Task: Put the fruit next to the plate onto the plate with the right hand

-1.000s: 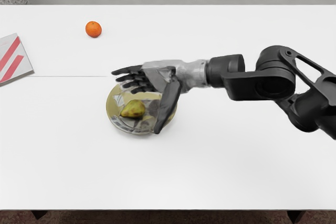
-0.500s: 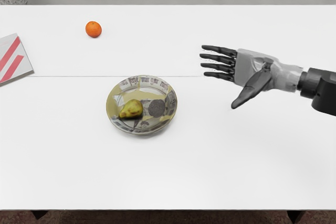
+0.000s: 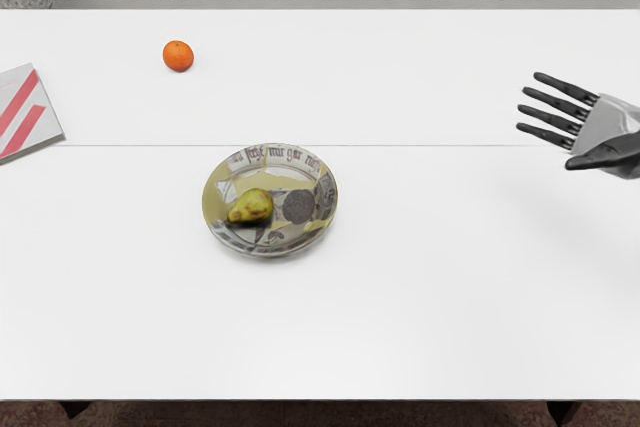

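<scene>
Yellow-green pear (image 3: 251, 206) lies on the patterned round plate (image 3: 275, 154), mid-tabletop (image 3: 420, 297); the right hand (image 3: 595, 129), fingers (image 3: 548, 103) spread and empty, should retreat high off the right edge.

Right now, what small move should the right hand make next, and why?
Probably just draw the right hand off to the right and rest. The pear already lies in the plate; the hand is open, empty and well clear of it. The orange sits far from the plate.
</scene>
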